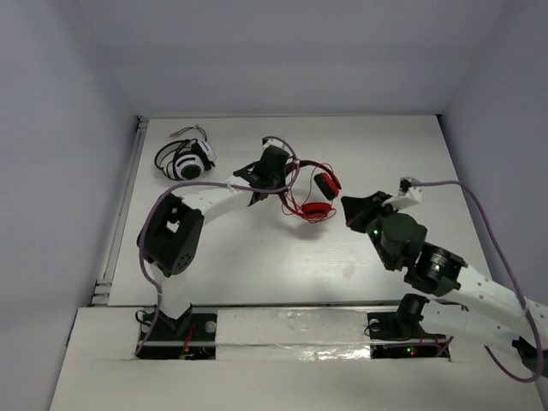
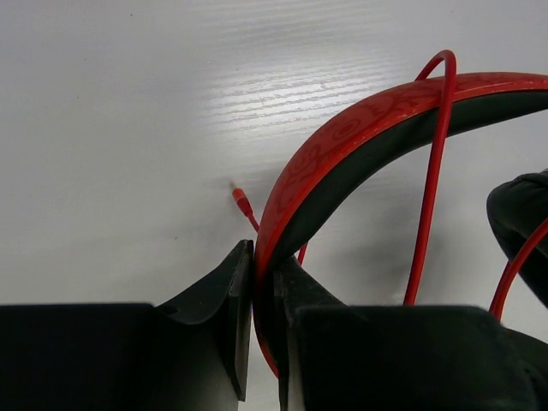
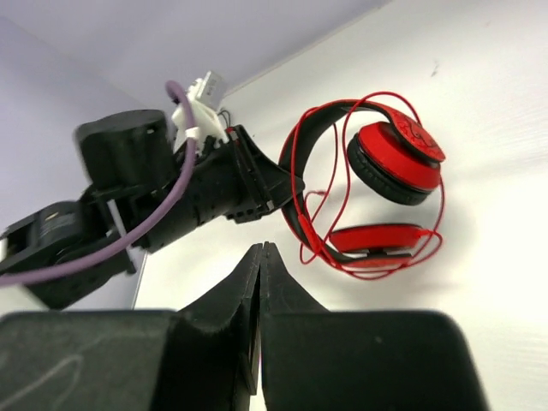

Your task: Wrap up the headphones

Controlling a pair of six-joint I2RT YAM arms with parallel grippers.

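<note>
Gripping the red headphones (image 1: 318, 195) by the headband (image 2: 360, 128), the left end effector (image 2: 261, 295) has its jaws pinched narrowly on the band, toward the far middle of the white table (image 1: 257, 257). Thin red cable (image 2: 432, 171) drapes in loose loops over the band and around both earcups (image 3: 398, 158). Its plug (image 2: 241, 201) lies by the band. The right end effector (image 3: 259, 282) sits just to the right, jaws pressed together on nothing visible. Black-and-white headphones (image 1: 184, 160) lie far left, well apart. The step in hand looks like mid-wrap, with slack loops not yet tidied. Next, the right end effector would need to open, catch a loose strand and lead it round the band once the left lets go.
</note>
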